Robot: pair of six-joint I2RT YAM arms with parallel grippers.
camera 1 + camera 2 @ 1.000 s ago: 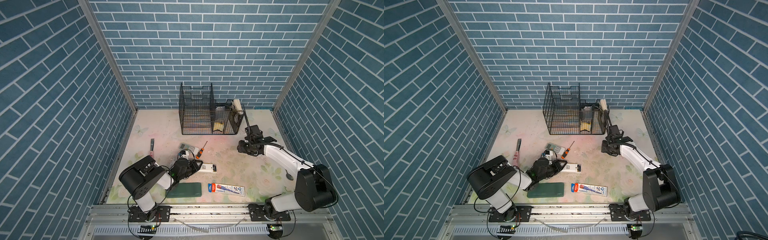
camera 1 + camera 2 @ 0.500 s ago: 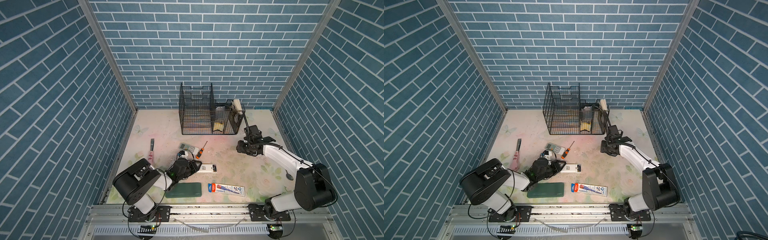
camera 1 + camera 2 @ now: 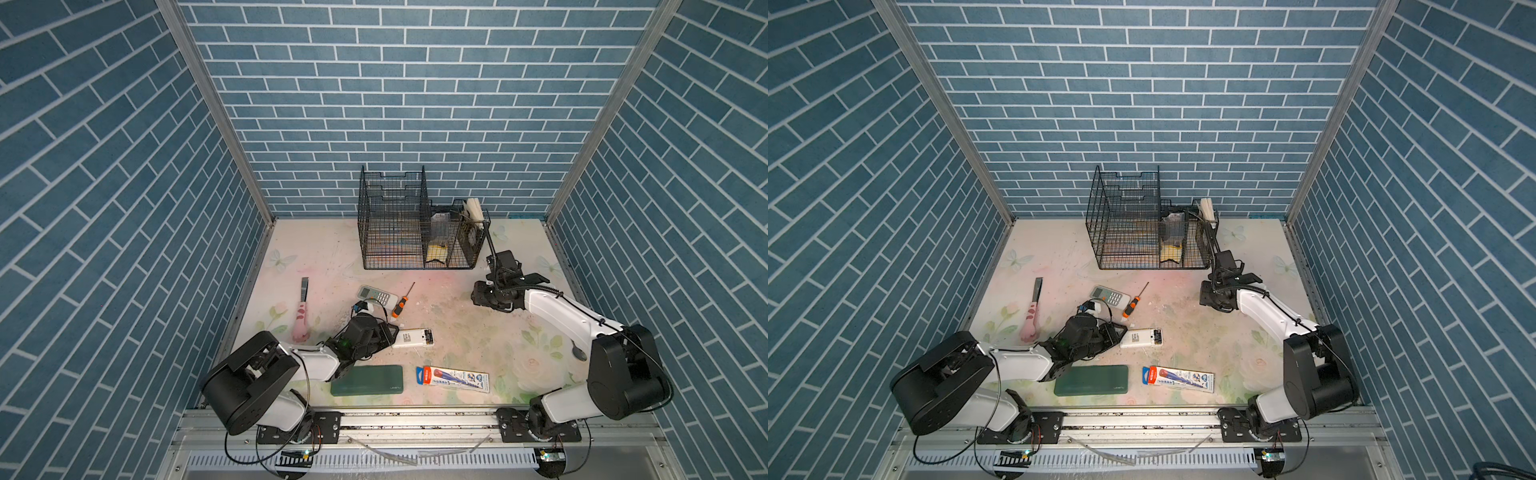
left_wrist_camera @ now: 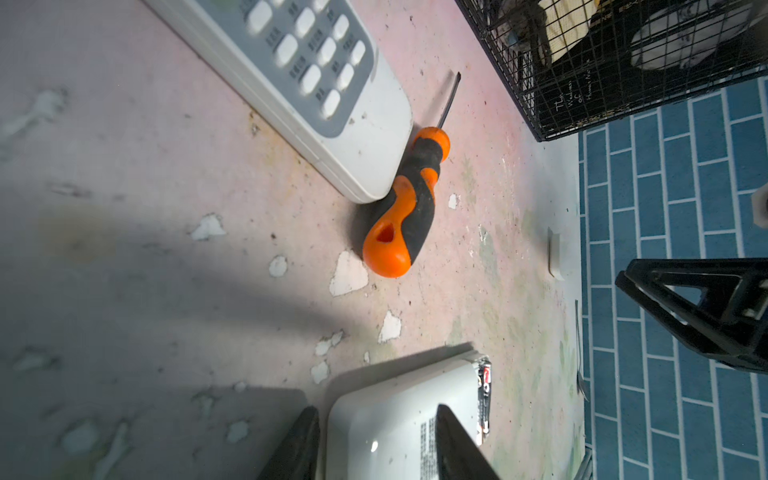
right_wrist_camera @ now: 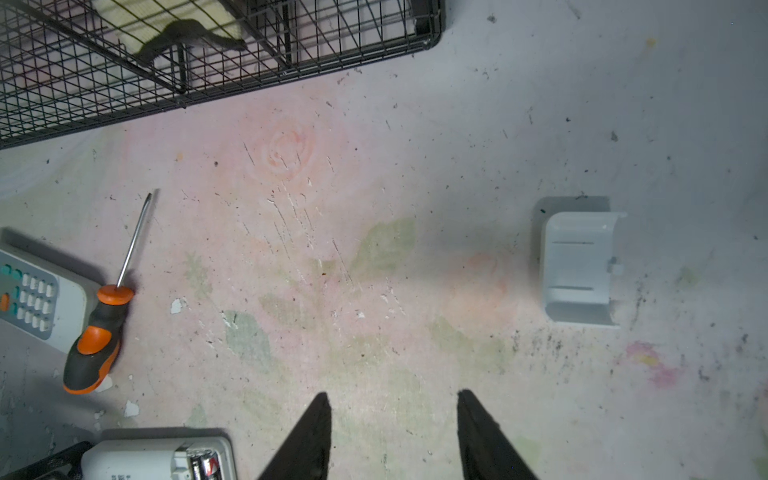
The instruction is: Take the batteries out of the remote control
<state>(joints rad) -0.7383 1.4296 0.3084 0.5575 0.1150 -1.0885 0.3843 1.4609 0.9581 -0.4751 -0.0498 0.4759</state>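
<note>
Although its two black fingers (image 4: pixel 299 444) straddled one end of the white rectangular plastic remote control (image 3: pixel 413 337), the left gripper (image 4: pixel 376 409) gave no clear sign of pressing it. I could not tell whether it clamped the casing or merely bracketed it. At the remote's far end the compartment lay uncovered, and the small dark cylindrical batteries (image 4: pixel 484 388) sat inside it, none yet out. Just beyond lay the orange-and-black-handled screwdriver (image 4: pixel 409 199), resting against a second, grey-keyed white remote (image 4: pixel 316 62). Well apart, the right gripper (image 5: pixel 394 394) hung empty with its jaws spread above the worn floral tabletop (image 5: pixel 374 187). The pale grey plastic battery cover (image 5: pixel 577 268) lay near it. The likely trouble was a loose hold. Prying at a battery could make the remote pivot or skid, and a freed cell might spring out and roll toward the screwdriver or the black wire basket (image 5: pixel 124 62).
</note>
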